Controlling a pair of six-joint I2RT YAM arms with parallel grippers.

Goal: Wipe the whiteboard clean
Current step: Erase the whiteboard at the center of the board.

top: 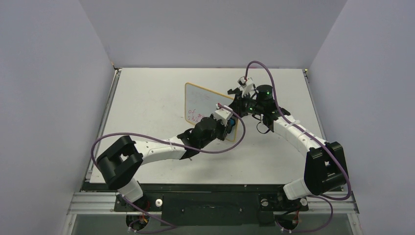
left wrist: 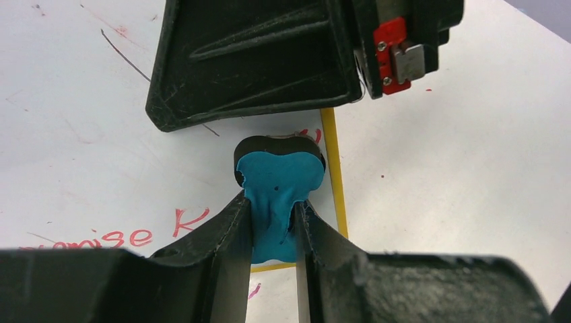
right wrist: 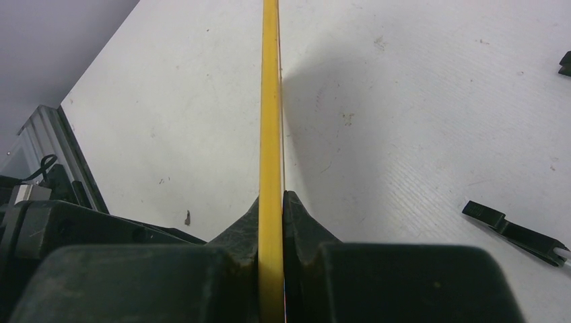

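- Our left gripper [left wrist: 273, 208] is closed on the blue-and-black eraser [left wrist: 279, 178], pinching its blue back so that the black pad faces away from us.
- Just past the pad stands the whiteboard [left wrist: 135, 182], propped upright in the middle of the table [top: 147, 93]. Whether pad and board touch, we cannot tell.
- From above, the board's long axis runs from far left to near right, and we hold the eraser at its near-right end, beside the frame.
- The red writing [left wrist: 182, 222] lies to the left of the eraser along that axis, so we judge the next wipe goes leftward.
- Farthest off, our right gripper [right wrist: 271, 202] is clamped on the board's yellow frame edge [right wrist: 271, 101], steadying it from the other side.
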